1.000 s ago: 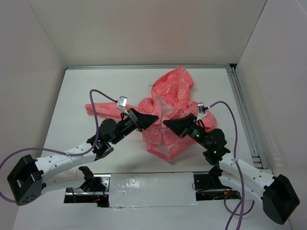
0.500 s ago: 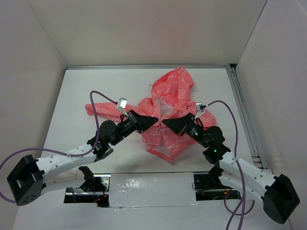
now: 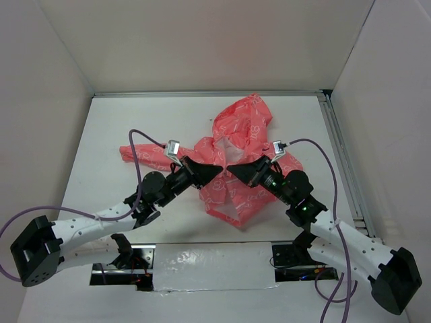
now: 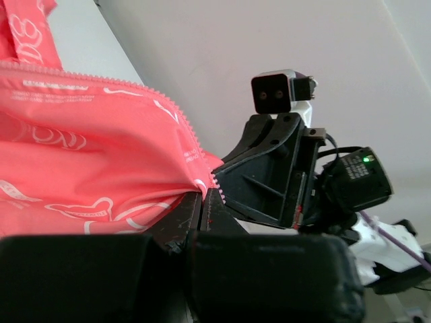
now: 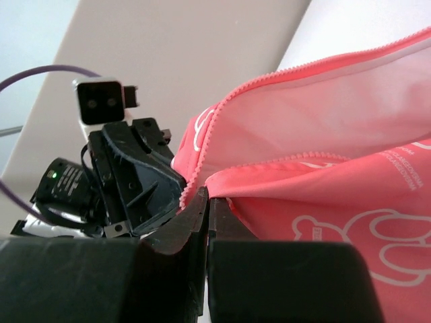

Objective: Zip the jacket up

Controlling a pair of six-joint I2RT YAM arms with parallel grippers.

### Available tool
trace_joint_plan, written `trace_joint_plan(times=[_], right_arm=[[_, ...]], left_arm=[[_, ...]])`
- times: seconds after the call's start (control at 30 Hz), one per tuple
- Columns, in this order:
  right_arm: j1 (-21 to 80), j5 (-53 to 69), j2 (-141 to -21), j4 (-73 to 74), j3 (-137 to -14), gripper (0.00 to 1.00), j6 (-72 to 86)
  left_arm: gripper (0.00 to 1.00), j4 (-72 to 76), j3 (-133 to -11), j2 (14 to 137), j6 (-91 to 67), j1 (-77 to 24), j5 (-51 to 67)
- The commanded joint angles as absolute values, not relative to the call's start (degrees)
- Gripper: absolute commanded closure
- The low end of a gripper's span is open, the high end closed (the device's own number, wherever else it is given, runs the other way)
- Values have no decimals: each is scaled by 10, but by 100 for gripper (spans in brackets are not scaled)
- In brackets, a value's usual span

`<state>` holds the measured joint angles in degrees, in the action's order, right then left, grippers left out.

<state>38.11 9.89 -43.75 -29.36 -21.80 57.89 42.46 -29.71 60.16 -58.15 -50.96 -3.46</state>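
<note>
Both arms are drawing inward compared with a second ago, and their tips are now almost meeting above the table. The jacket is lying crumpled across the table's middle, hood toward the far wall, with its open front running near to far between the two claws. The left gripper is clamping the front edge on its side, and the right gripper is pinching the opposite edge, both equally near. Zipper teeth are lining each held edge, facing but not yet joined; lining them up is probably what is coming next.
</note>
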Motion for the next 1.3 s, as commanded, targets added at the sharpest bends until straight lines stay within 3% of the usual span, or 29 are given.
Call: trace_joint_plan(times=[0.0, 0.27, 0.53, 0.8, 0.83, 0.93, 1.03, 1.27], right_arm=[[382, 58, -416, -234, -265, 100, 588], [382, 34, -399, -178, -286, 100, 590], [382, 132, -458, -132, -330, 100, 555], [387, 91, -473, -102, -339, 100, 554], [387, 95, -471, -105, -336, 100, 549], [388, 104, -468, -115, -330, 100, 546], [390, 118, -468, -141, -323, 100, 543], [400, 102, -469, -174, -309, 100, 560]], left_arm=[[100, 438, -319, 612, -528, -533, -72], [100, 423, -323, 614, -512, -543, -106], [100, 371, -344, 618, -519, -544, -130], [99, 381, -332, 602, -490, -546, -104], [81, 368, -336, 599, -494, -545, -104], [57, 330, -350, 593, -508, -545, -106], [47, 333, -350, 590, -509, -544, -85], [45, 327, -344, 581, -519, -542, -72]])
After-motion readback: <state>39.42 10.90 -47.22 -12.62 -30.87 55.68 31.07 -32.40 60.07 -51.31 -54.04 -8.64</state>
